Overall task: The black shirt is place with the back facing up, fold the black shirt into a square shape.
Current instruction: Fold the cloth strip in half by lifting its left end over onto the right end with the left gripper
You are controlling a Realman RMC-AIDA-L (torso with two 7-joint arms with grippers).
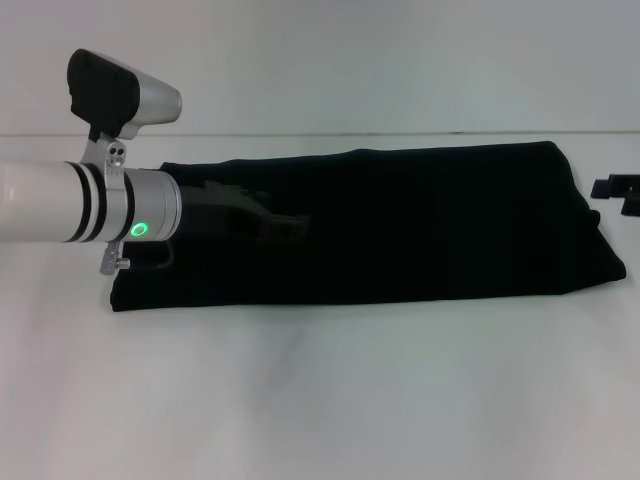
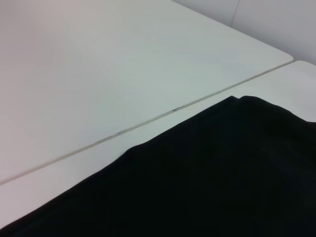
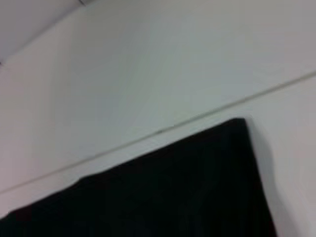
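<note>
Left pincer [image 1: 285,228]: black, reaching in from the robot's left over the left part of the black shirt [image 1: 420,225], low above or on the cloth; dark against dark, so whether it is released or clenched cannot be told, nor whether it touches the fabric. Left arm: white tube with a silver cuff and a lit green ring, a grey-and-black camera housing above it. Right pincer [image 1: 620,192]: only a small black part shows at the right edge of the head view, just beside the shirt's right end and apart from it; its state cannot be told. Black shirt: folded into a long band lying flat on the white desk [image 1: 320,400], long axis running left to right, no lettering showing. Wrist views: shirt edge against the desk, a seam line beyond it.
</note>
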